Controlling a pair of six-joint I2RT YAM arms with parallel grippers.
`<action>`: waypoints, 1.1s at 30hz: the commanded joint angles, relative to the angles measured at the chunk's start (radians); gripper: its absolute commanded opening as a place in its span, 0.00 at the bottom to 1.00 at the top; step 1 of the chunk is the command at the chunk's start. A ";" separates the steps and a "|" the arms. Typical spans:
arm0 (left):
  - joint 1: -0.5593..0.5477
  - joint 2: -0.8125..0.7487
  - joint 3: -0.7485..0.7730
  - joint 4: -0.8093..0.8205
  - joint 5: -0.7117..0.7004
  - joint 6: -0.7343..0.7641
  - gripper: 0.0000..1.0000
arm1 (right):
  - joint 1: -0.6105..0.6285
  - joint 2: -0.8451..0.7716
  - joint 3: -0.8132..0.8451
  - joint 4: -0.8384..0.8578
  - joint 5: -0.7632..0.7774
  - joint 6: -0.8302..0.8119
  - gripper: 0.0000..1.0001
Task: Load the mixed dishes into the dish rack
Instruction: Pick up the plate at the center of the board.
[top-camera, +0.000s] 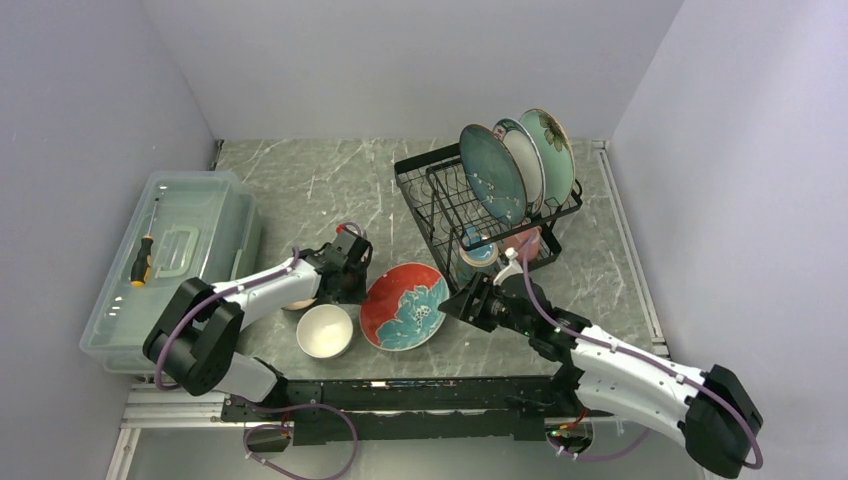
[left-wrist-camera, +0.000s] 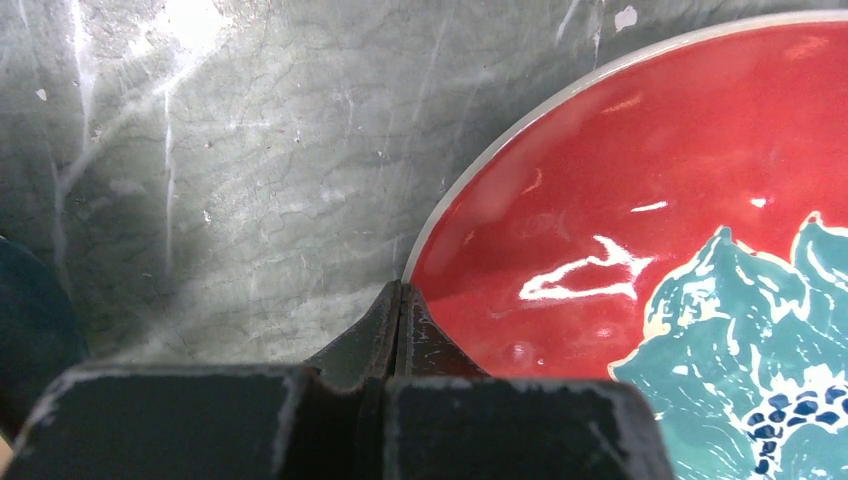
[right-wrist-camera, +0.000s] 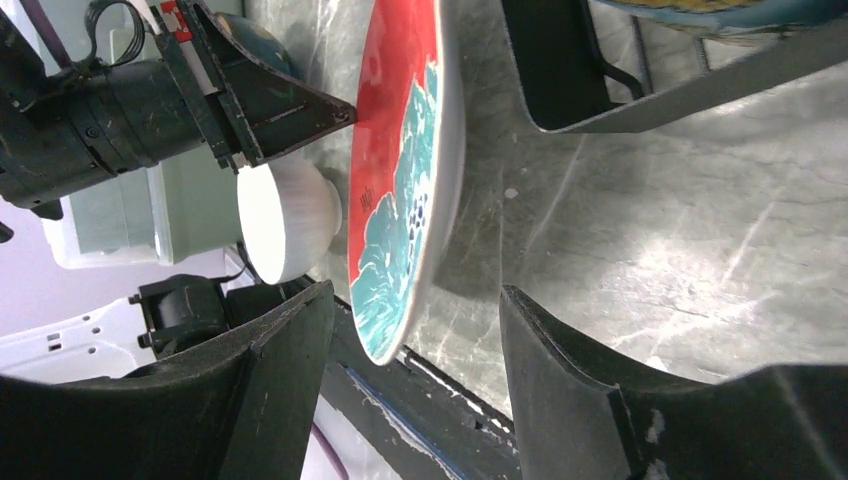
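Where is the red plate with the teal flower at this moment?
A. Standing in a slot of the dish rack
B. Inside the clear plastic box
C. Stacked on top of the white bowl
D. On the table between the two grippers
D: the red plate sits on the table between the left gripper and the right gripper, outside the dish rack and beside the white bowl.

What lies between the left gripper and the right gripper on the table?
The round red plate with a teal flower, shown in the top view and the right wrist view.
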 joint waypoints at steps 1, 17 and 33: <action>-0.011 -0.010 -0.011 0.009 0.078 -0.020 0.00 | 0.042 0.075 0.066 0.132 0.036 0.009 0.64; -0.011 -0.022 -0.040 0.031 0.094 -0.022 0.00 | 0.161 0.328 0.094 0.290 0.131 0.074 0.52; -0.011 -0.075 -0.039 0.001 0.100 -0.019 0.00 | 0.193 0.308 0.110 0.256 0.166 0.057 0.00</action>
